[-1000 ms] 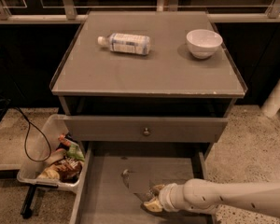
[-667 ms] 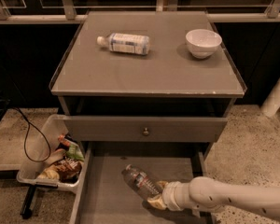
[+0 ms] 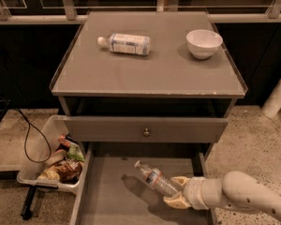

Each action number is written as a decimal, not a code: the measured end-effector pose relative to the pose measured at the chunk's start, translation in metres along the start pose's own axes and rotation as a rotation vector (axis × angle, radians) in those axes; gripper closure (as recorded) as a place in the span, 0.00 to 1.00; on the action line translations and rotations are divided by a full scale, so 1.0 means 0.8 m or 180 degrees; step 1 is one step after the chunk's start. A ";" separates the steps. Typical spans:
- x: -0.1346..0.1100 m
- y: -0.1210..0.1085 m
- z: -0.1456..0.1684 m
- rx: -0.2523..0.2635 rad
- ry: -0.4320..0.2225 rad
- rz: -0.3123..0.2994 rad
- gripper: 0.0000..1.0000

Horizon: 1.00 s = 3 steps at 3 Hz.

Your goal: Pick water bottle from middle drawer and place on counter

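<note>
Gripper: the gripper (image 3: 174, 191) is low on the right, over the open middle drawer (image 3: 107, 203). It comes in from the right on a fat white arm (image 3: 246, 196).
Grip: its two yellowish fingers (image 3: 180, 180) are closed around the bottom end of the water bottle (image 3: 154, 178). It has the bottle in its grasp.
Water bottle: it is small and clear, with a white cap and a thin red band. It is tilted, and the cap points up and to the left. It looks lifted a little off the drawer floor, and its dark shadow lies under it.
Middle drawer: it is pulled out toward us. It has a flat grey-brown floor and low side walls.
Drawer above: the drawer front (image 3: 107, 129) is shut. It has a small round knob (image 3: 146, 131).
Counter: the counter (image 3: 154, 76) is the flat grey top of the cabinet.
On the counter: a fat bottle (image 3: 126, 43) with a white and blue label lies on its side at the back left. A white bowl (image 3: 203, 42) stands at the back right. The two are well apart.
Floor: the speckled floor (image 3: 253, 139) is on the right. On the left, just beside the drawer, sits a bin (image 3: 35, 161) with snack packs (image 3: 63, 165) in it. A black cable (image 3: 25, 137) loops over it.
</note>
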<state>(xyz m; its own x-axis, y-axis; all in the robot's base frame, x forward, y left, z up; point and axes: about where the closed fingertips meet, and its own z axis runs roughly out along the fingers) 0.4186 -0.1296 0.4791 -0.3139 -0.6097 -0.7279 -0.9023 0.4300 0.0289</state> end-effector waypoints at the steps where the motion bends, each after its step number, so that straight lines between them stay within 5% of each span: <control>1: -0.035 -0.011 -0.080 -0.0005 -0.0018 -0.0108 1.00; 3: -0.160 -0.049 -0.201 0.0017 0.0059 -0.0326 1.00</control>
<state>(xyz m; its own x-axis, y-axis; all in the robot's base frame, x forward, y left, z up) 0.4464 -0.1754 0.6818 -0.2255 -0.6628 -0.7140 -0.9284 0.3684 -0.0487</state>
